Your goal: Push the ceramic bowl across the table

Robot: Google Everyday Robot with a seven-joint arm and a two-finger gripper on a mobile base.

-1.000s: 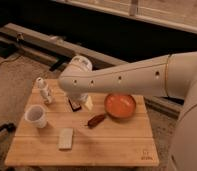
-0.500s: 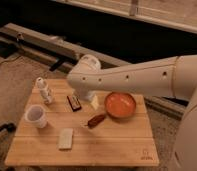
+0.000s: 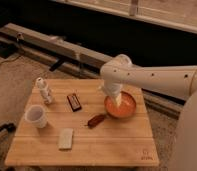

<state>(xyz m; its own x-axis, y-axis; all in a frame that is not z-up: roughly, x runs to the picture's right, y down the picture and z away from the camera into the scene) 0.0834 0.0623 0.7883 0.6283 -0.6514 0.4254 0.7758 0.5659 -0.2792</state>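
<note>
The ceramic bowl (image 3: 123,108) is a shallow orange dish with a reddish rim, on the right half of the bamboo table (image 3: 107,145). My white arm comes in from the right and bends down over it. My gripper (image 3: 115,96) hangs at the bowl's back left part and hides that part of the bowl. I cannot tell how high above the rim it is, or if it touches the bowl.
A white cup (image 3: 36,116) and a small white bottle (image 3: 43,90) stand at the left. A dark bar (image 3: 74,101) lies mid-table, a brown oblong item (image 3: 97,120) just left of the bowl, a pale block (image 3: 66,138) near the front. A dark logo (image 3: 144,156) marks the front right corner.
My arm has swung to the right, from above the middle of the table to over the bowl. The bowl and the other objects have stayed in place.
</note>
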